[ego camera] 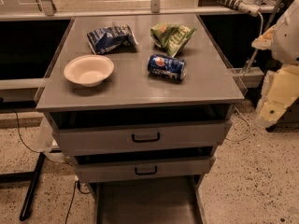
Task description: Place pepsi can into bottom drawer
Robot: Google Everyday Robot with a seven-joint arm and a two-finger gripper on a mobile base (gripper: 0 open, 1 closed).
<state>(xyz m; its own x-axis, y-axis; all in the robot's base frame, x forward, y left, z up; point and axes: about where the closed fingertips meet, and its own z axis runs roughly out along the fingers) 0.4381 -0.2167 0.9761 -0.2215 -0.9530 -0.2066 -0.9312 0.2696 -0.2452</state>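
The pepsi can [167,66], dark blue with a round red, white and blue logo, lies on its side on the grey cabinet top [140,90], right of centre. The bottom drawer [147,204] is pulled out at the bottom of the view, a flat grey tray with thin side walls and nothing in it. My gripper [273,106] hangs with the pale arm at the right edge, beside and above the level of the cabinet top. It is well apart from the can and holds nothing I can see.
A white bowl [88,70] sits front left on the top. A blue-and-white snack bag [110,38] and a green snack bag [172,37] lie at the back. Two grey drawer fronts with black handles [145,137] are above the open drawer. Cables run on the floor at the left.
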